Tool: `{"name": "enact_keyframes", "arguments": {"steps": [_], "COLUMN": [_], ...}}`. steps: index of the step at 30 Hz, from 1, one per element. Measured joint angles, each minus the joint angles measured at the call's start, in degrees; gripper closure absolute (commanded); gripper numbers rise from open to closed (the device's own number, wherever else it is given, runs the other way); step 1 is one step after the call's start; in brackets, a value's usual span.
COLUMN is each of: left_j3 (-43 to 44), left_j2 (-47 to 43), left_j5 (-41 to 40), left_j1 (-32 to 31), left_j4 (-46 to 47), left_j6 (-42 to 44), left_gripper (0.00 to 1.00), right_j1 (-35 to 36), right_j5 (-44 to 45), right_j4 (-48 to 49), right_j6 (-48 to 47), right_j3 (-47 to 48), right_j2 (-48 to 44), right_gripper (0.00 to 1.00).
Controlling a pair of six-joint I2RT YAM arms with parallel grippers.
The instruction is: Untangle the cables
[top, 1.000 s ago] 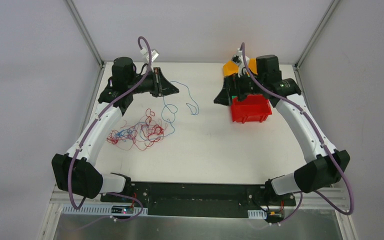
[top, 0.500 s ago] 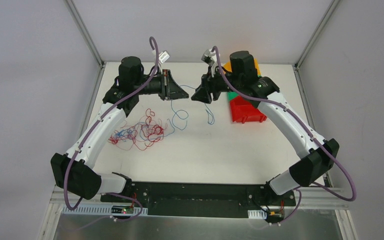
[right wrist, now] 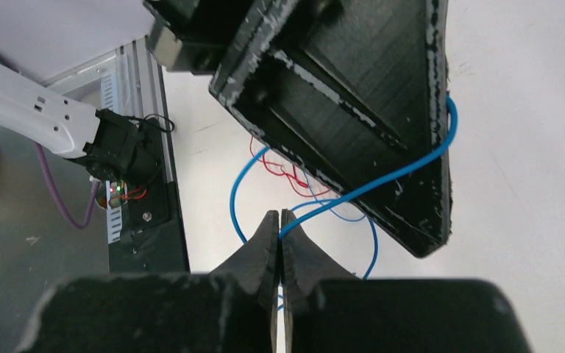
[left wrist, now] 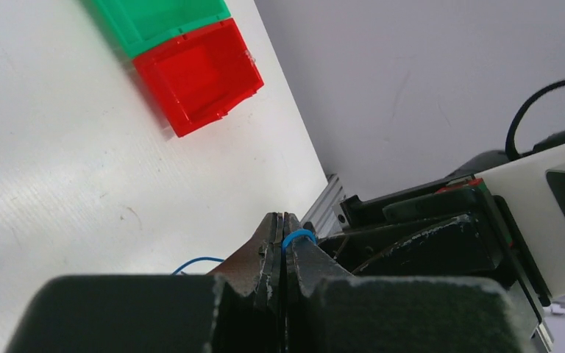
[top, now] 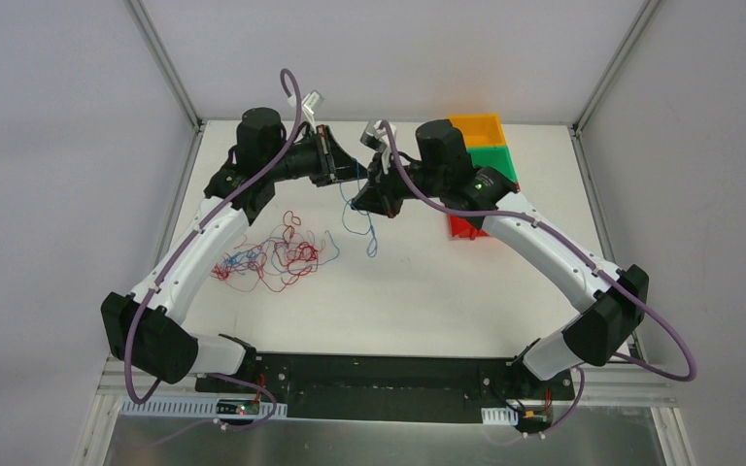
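A tangle of thin red and light blue cables [top: 270,257] lies on the white table left of centre. One blue cable [top: 370,229] is lifted out of it and hangs in loops between the two grippers at the back middle. My left gripper [top: 356,176] is shut on this blue cable [left wrist: 299,235], which loops over its tips [left wrist: 283,219]. Right beside it, my right gripper [top: 371,190] is shut on the same blue cable [right wrist: 382,180], pinched at its tips [right wrist: 279,217]. The left gripper's fingers [right wrist: 353,95] loom just above in the right wrist view.
An orange bin [top: 476,126], a green bin [top: 493,160] and a red bin [top: 461,229] stand in a row at the back right, partly behind the right arm. The red bin [left wrist: 199,73] and green bin [left wrist: 162,18] also show in the left wrist view.
My right arm swung left from over the red bin to meet the left gripper and shut on the blue cable. The left gripper shifted slightly right, lifting the cable.
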Motion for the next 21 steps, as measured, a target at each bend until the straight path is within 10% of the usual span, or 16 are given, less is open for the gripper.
{"name": "enact_keyframes", "arguments": {"steps": [11, 21], "left_j3": [1.51, 1.25], "left_j2": [0.68, 0.20], "left_j5": [-3.02, -3.41], "left_j1": [0.15, 0.09], "left_j4": [0.61, 0.61], "left_j6": [-3.32, 1.38], "left_gripper": [1.00, 1.00], "right_j1": [-2.38, -7.52], "right_j5": [4.28, 7.45], "right_j4": [-2.29, -3.89], "right_j6": [-0.70, -2.49], "right_j3": [-1.90, -0.66], "right_j2": [-0.72, -3.56], "right_gripper": [0.27, 0.10]}}
